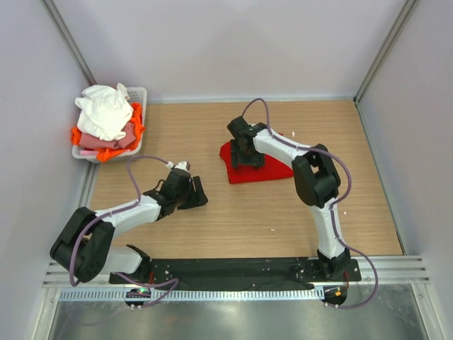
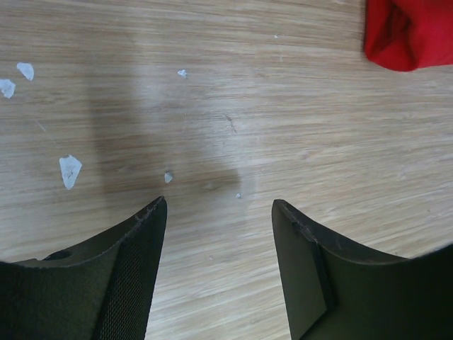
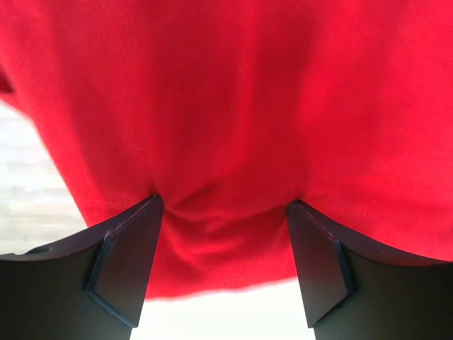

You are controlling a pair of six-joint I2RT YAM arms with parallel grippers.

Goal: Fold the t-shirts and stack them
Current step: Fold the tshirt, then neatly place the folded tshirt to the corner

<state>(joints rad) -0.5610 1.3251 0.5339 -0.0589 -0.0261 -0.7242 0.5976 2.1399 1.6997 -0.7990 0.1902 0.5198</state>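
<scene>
Looking down from above, you've got the red t-shirt (image 1: 263,172) lying bunched on the tabletop (image 1: 248,219) right of centre, with your right gripper (image 1: 244,157) down on its left end. Your left gripper (image 1: 195,193) sits low over bare wood, well apart from that shirt. In the far left corner the basket (image 1: 139,93) carries a heap: a white t-shirt (image 1: 106,111) on top, a pink t-shirt (image 1: 106,142) under it, and an orange t-shirt (image 1: 107,154) spilling out at the edges. Over to your left wrist: jaws wide, nothing between them but wood grain. A few white flecks (image 2: 69,170) lie off to the left, and a corner of the red t-shirt (image 2: 407,32) shows at top right, clear of the fingers. Now your right wrist: red cloth (image 3: 226,92) fills the view. The jaws are spread wide, both tips touching the cloth, with a loose pucker lying between them, not clamped.
</scene>
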